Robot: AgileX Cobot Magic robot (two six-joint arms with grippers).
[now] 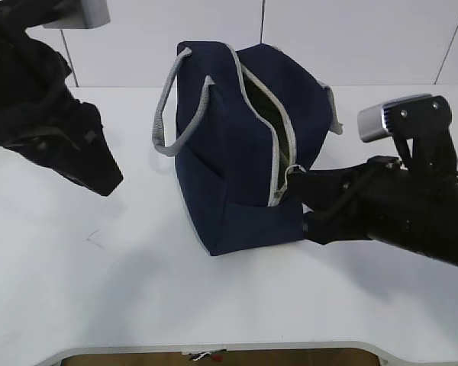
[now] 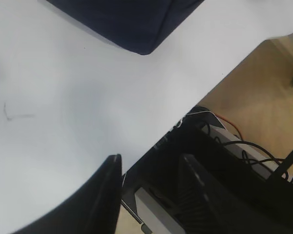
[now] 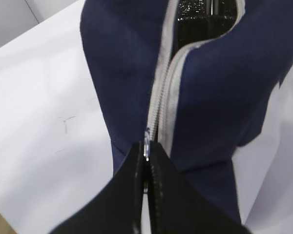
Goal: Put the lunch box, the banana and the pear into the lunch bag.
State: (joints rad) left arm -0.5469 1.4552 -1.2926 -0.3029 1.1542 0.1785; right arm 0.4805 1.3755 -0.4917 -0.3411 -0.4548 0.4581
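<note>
Lunch bag (image 1: 240, 145), large, boxy, navy-blue fabric with grey zipper (image 1: 281, 145) and grey strap handles (image 1: 168, 107), standing at the middle of the white surface (image 1: 137, 290), top partly unzipped and gaping toward the far end, a dark glossy lining visible inside in the right wrist view. Right claw (image 1: 296, 177), black, reaching in from the right side of the exterior view, pressed against the near end of the bag at the lower end of the zipper track. Seen from the right wrist: black fingers (image 3: 171, 195) drawn together around the small metal zipper pull (image 3: 146, 145), pinched at the point where the two grey zipper tapes meet, zipper closed below that point and open above. Left claw (image 2: 151, 190), raised over the left part of the surface, well apart from the bag, its two dark fingers (image 2: 105, 195) standing apart with nothing between them, its wrist view looking out past the near edge of the surface, with cables and equipment on the tan floor (image 2: 263, 97) beyond. Only a navy corner of the bag showing at the top of the left wrist view. Faint pencil-like scratch mark (image 1: 95, 240) on the surface left of the bag. White tiled wall (image 1: 328, 38) behind.
</note>
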